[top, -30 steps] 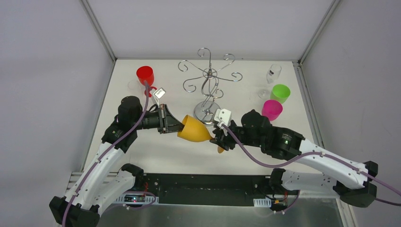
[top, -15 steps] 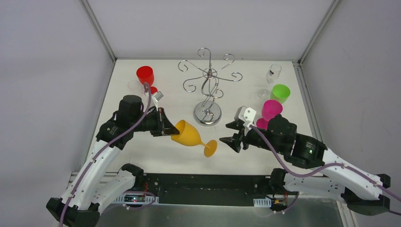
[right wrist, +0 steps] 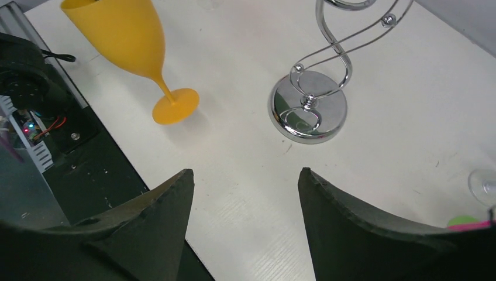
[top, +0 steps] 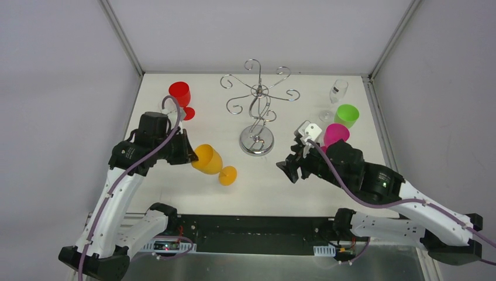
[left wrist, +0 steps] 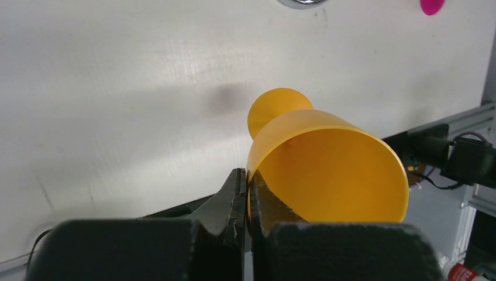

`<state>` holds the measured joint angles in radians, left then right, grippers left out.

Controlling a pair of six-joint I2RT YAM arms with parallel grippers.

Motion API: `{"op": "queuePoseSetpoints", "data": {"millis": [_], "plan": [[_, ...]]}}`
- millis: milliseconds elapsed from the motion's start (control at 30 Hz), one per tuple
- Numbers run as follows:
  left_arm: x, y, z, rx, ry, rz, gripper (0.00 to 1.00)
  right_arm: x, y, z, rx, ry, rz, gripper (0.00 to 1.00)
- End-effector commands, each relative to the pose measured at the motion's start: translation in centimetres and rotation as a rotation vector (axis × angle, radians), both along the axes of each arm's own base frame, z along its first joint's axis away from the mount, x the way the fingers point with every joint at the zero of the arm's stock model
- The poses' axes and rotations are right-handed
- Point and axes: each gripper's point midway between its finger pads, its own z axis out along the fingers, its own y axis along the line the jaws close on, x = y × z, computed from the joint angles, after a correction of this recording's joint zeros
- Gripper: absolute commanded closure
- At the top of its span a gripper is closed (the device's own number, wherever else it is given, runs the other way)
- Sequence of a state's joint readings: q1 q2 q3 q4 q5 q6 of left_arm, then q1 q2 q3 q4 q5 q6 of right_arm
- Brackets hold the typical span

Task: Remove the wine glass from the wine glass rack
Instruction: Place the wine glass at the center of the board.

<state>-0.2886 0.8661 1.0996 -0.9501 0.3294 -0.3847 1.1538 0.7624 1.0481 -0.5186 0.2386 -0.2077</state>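
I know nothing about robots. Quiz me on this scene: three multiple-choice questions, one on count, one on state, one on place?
1. Glasses hanging on the wine glass rack? A) none B) two C) four
2. The right claw is: A) gripping a glass B) open, empty C) hidden
3. Where is the orange wine glass? A) on the rack B) in the left claw C) in the right claw
Answers: 1A: its spiral arms are bare. 2B: it gapes, holding nothing. 3B: that claw pinches its rim.
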Motion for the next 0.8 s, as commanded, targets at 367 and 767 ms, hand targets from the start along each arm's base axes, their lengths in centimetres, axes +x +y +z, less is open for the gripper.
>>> {"op": "queuePoseSetpoints", "data": {"millis": [367, 767], "plan": [[3.7, 9.1, -0.1, 0.317, 0.004, 0.265, 1.0, 1.4, -0.7, -1.2, -0.023, 0.173, -0.174, 0.3], [6.2, 13.9, -1.1, 0.482, 0.021, 0.426, 1.0, 1.1, -1.0, -1.7, 0.055, 0.254, -0.211, 0.29]]}}
